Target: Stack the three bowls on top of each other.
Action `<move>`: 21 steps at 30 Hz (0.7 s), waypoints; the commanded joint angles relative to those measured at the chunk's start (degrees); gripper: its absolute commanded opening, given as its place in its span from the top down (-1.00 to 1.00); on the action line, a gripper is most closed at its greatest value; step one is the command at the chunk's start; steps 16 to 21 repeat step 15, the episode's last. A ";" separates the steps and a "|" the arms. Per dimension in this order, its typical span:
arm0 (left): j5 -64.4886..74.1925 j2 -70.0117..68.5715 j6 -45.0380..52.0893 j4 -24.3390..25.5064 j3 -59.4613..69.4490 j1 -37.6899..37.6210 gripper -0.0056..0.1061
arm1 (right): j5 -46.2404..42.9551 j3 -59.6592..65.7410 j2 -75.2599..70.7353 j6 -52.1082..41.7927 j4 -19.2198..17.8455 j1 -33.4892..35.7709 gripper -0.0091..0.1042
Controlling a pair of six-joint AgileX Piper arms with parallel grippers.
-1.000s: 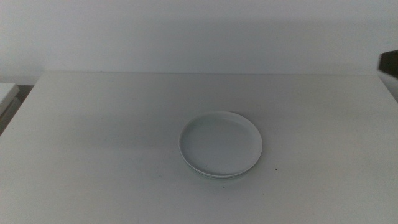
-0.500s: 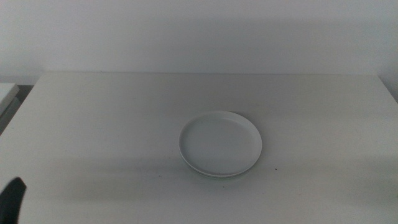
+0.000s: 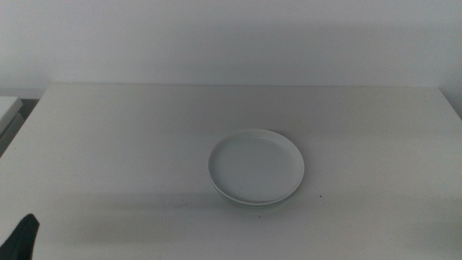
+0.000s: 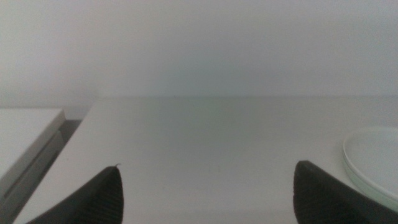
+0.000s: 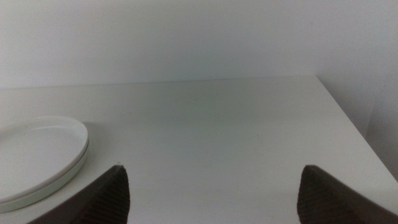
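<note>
Your three bowls (image 3: 256, 167) sit already nested as one low stack near the middle of the desk (image 3: 130, 137); the top dish reads white, and only thin rim edges of the ones beneath show, so you cannot count them with certainty. Judge them stiff, smooth and likely slippery, light enough singly but liable to chip; if you must adjust one, pinch the low rim at its edge rather than press on the flat centre. Your left gripper (image 4: 205, 193) is well apart from the stack, on its left and nearer the camera, jaws spread wide with nothing between them. Your right gripper (image 5: 214, 193) is well apart on the stack's other side, out of the middle view, jaws likewise spread and empty. The stacking looks complete to you.
</note>
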 commanded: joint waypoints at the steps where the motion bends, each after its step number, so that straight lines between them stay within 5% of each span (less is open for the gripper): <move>1: -1.75 -0.26 -0.55 -0.03 0.00 0.06 -0.78 | -0.82 0.19 -0.22 -0.14 -0.13 -0.44 -0.78; 21: -2.59 -0.26 -0.54 0.19 0.00 0.06 -0.78 | -0.79 0.19 -0.22 -0.14 -0.13 -0.44 -0.78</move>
